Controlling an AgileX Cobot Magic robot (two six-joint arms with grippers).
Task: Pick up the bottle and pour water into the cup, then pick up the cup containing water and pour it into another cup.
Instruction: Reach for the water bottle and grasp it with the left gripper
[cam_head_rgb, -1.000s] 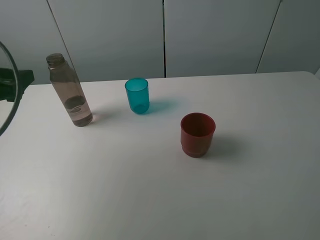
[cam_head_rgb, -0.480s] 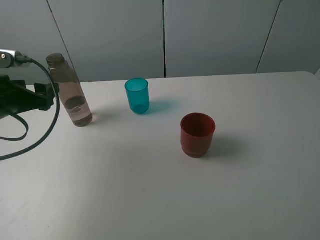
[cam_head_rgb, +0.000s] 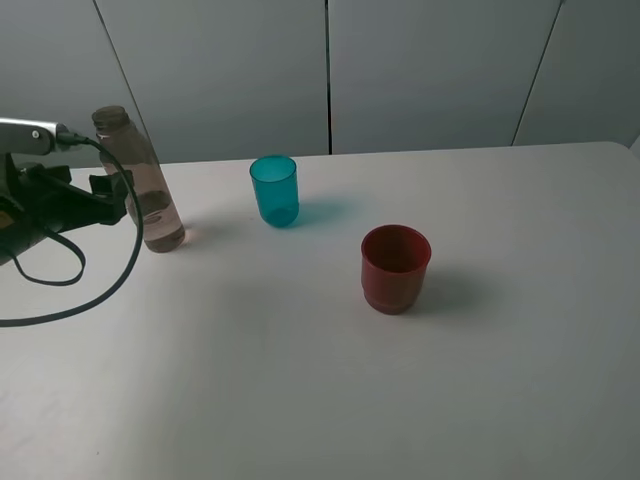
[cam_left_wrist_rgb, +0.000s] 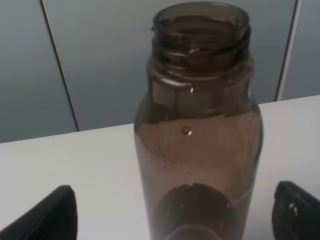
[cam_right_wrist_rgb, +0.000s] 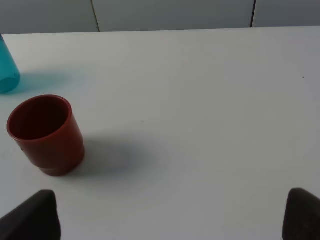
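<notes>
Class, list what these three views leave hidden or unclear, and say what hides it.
Bottle base: left wrist view, cut off by the frame edge.
Teal cup: right wrist view, mostly cut off by the edge.
Right gripper: absent from exterior high view; only fingertips in its wrist view.

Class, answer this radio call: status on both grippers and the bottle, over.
Left gripper open, fingers either side of the bottle, no contact. Right gripper open, red cup ahead. Bottle upright, uncapped, on table. Path unobstructed.
</notes>
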